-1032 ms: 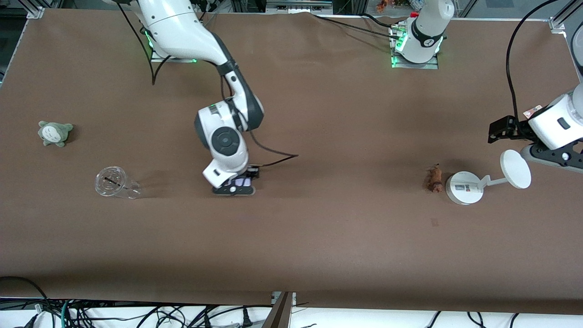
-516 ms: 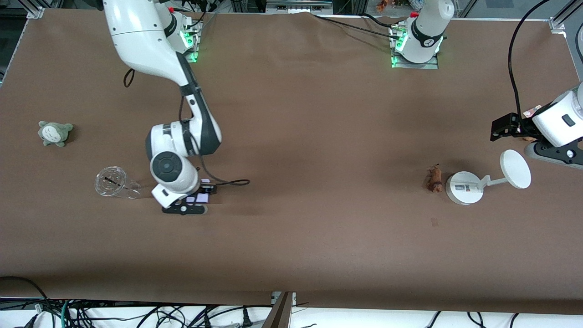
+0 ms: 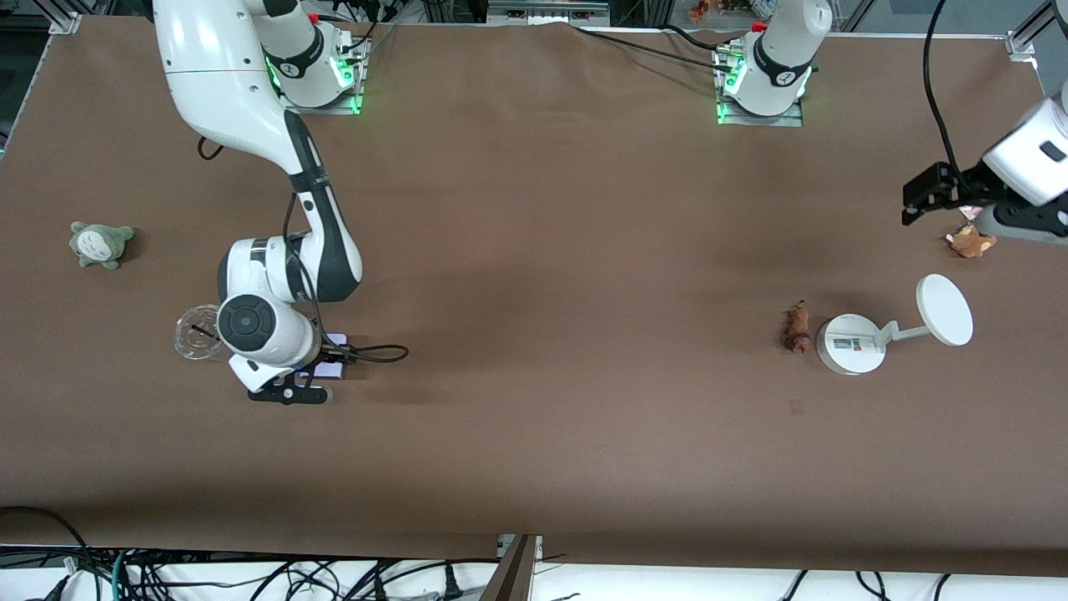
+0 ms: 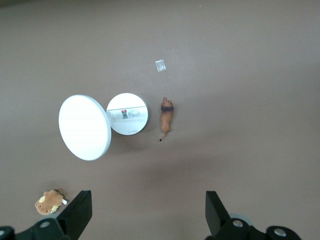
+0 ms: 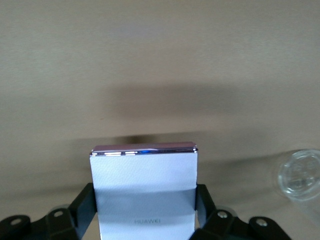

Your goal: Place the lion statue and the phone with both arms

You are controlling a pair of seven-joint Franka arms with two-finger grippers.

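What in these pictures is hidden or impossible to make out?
- Front view: the phone is mostly covered by the right tool and its wrist; only a pale corner shows.
- Front view: the clear cup is partly covered by the same wrist.
- Right wrist view: the phone's lower end is cut off by the picture's edge.
- Front view: the left tool runs off the picture's edge.
- Both views: the lion statue's face is too small.

table: brown cloth [image 3: 584,250] | floor edge: tangled cables [image 3: 250,576] | frame: aluminium rails [image 3: 542,12]
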